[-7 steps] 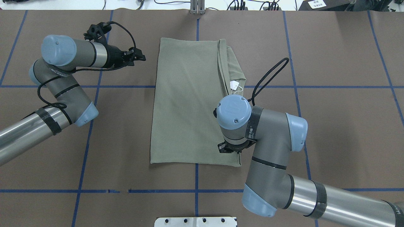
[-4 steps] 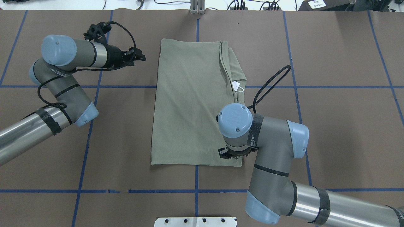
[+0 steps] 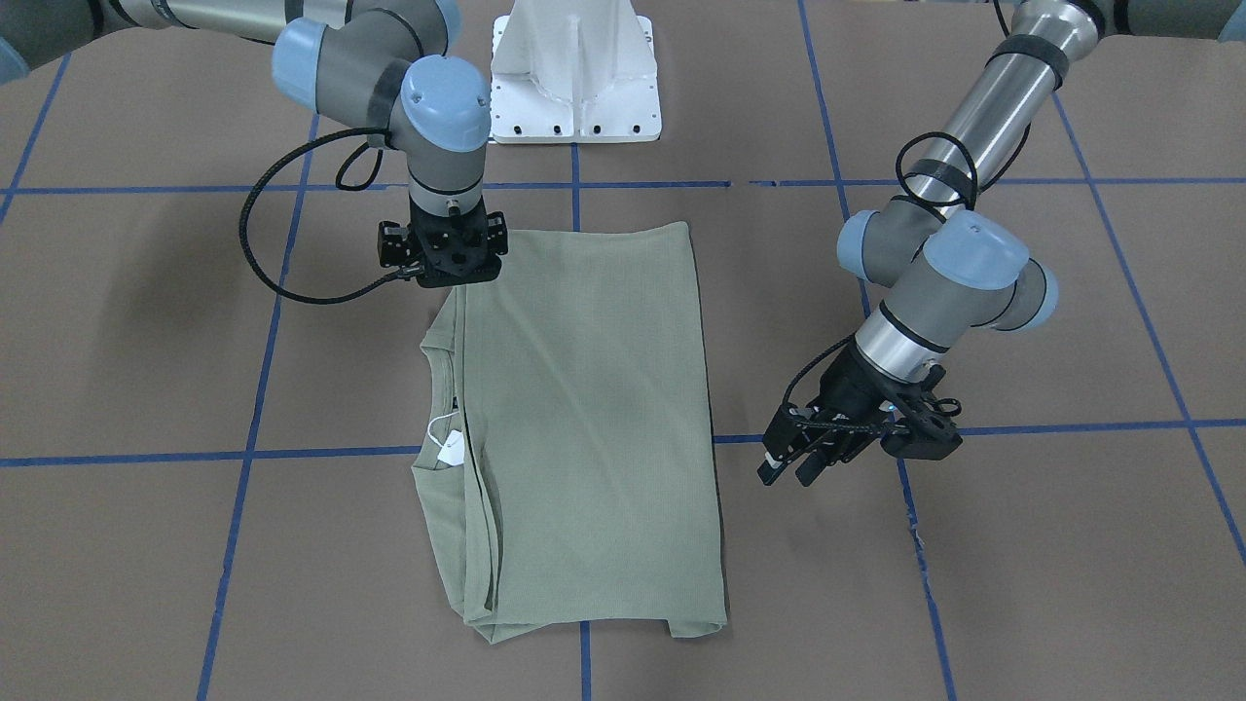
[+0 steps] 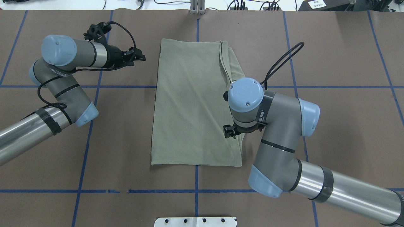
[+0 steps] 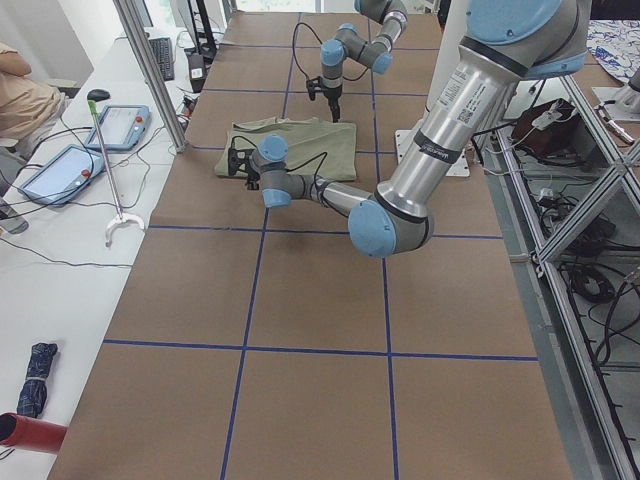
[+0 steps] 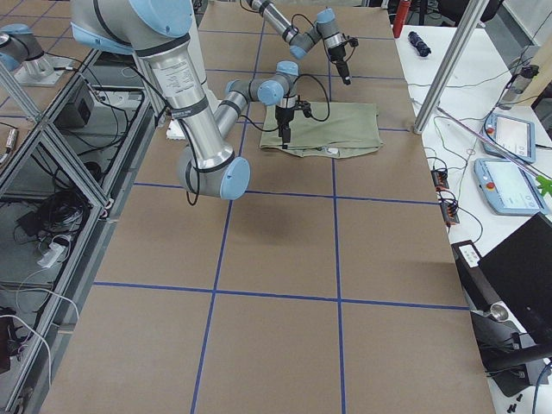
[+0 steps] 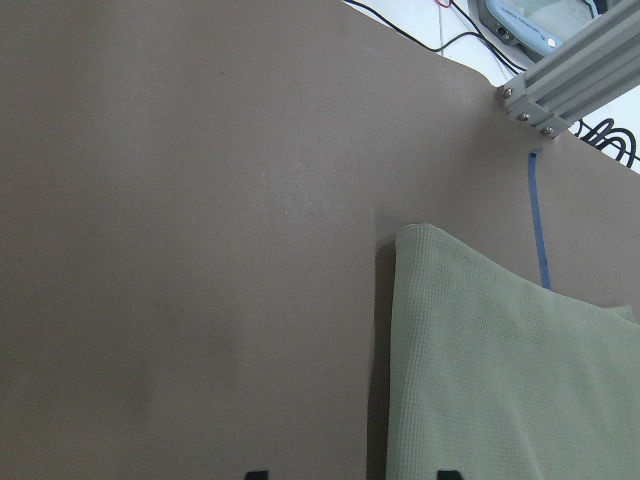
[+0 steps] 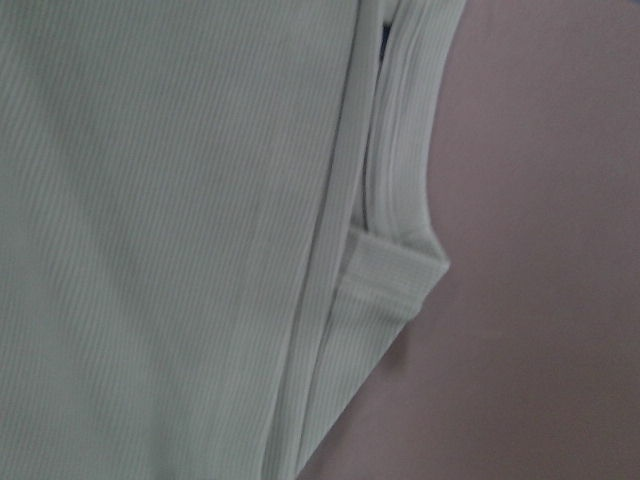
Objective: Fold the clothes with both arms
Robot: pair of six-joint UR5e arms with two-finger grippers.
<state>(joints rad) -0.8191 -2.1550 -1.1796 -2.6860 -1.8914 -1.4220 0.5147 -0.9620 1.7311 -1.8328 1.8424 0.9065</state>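
Now the shirt [image 3: 584,409] lies with its edge just under your right claw [image 3: 450,277], which is open, and apart from your released left claw [image 3: 790,472].

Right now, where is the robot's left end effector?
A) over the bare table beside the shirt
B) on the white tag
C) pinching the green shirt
A: the left end effector sits over the brown table, with a gap between it and the edge of the shirt.
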